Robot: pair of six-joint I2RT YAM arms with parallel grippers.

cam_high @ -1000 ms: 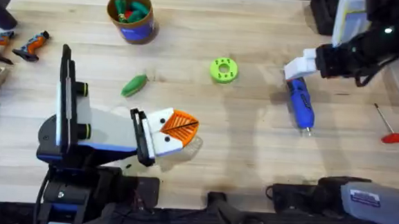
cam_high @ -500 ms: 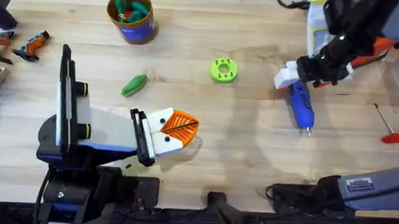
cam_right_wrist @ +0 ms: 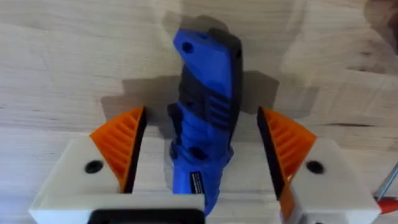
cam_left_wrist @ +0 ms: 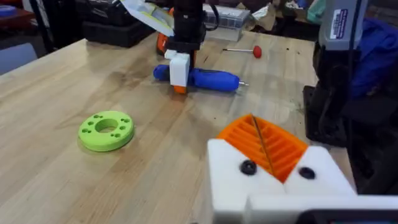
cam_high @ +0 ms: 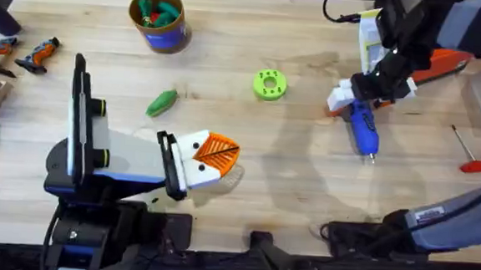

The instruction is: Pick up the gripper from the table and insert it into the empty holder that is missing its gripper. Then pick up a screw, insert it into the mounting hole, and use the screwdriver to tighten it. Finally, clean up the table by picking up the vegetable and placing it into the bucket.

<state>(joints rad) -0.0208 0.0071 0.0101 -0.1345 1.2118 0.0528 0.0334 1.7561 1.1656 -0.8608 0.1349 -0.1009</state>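
Setting: robotics lab or workshop. Evidence: pale wooden workbench [cam_high: 246, 177]; 2 arm bases at its near edge; red-handled tool [cam_high: 470, 154]; clutter on shelves behind.

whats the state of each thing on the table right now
right pincer: open, straddling the screwdriver
screwdriver: lying flat on the table
left pincer: shut, low by the table
vegetable: lying on the table, outside the bucket
bucket: upright, toys inside
green disc: flat
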